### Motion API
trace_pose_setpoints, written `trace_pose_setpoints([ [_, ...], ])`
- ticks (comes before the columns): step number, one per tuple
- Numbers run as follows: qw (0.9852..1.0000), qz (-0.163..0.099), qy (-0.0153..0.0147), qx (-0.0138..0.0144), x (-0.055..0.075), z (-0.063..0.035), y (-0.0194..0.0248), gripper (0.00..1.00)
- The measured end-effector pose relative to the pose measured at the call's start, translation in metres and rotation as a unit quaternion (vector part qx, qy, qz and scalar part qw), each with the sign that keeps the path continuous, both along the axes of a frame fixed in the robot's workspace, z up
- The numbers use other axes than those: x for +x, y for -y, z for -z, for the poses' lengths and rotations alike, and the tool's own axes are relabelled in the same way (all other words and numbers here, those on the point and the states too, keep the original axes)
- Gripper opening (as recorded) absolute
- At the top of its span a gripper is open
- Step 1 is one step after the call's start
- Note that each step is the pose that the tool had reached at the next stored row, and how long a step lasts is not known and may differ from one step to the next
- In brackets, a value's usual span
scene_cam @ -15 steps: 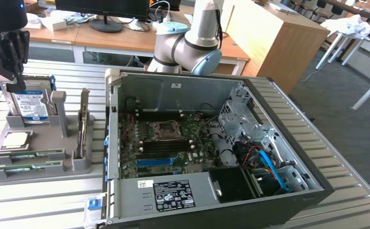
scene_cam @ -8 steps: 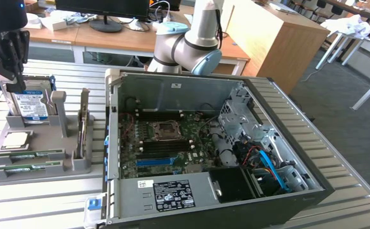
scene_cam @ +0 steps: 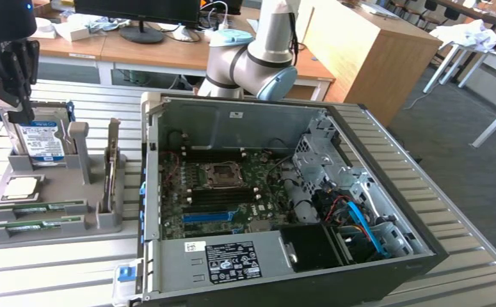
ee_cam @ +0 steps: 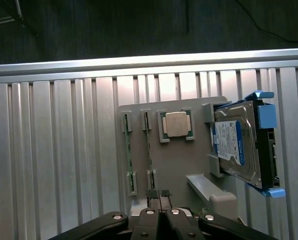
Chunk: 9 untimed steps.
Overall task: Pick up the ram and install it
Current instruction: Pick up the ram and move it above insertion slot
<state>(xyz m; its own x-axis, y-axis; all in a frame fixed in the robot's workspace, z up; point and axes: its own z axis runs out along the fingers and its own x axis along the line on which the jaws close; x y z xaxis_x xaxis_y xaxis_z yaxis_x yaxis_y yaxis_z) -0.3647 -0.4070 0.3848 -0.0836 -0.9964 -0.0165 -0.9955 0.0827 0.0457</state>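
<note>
Above the parts tray [scene_cam: 51, 238] on the exterior view's left, gripper [ee_cam: 158, 194] hangs with fingers together, holding nothing. Ram [scene_cam: 38, 206]: 2 sticks on edge in tray slots, top edges exposed for a pinch, beside the CPU [ee_cam: 176, 124]. PC case [scene_cam: 230, 125] lies open side up, so board slots look reachable from above.

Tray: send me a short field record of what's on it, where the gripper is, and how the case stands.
tray: grey, on the slatted table, at the exterior view's left of the case
ram: two sticks side by side in tray slots, neither lifted
other parts: processor, hard drive
gripper: above the tray, jaws shut, empty
case: open, motherboard exposed
</note>
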Motion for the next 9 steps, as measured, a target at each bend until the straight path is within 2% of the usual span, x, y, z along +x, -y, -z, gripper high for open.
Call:
trace_pose_setpoints([
  [9, 1.0000, 0.000, 0.0005, -0.0001, 0.0000, 0.0014, 0.0000, 0.10],
])
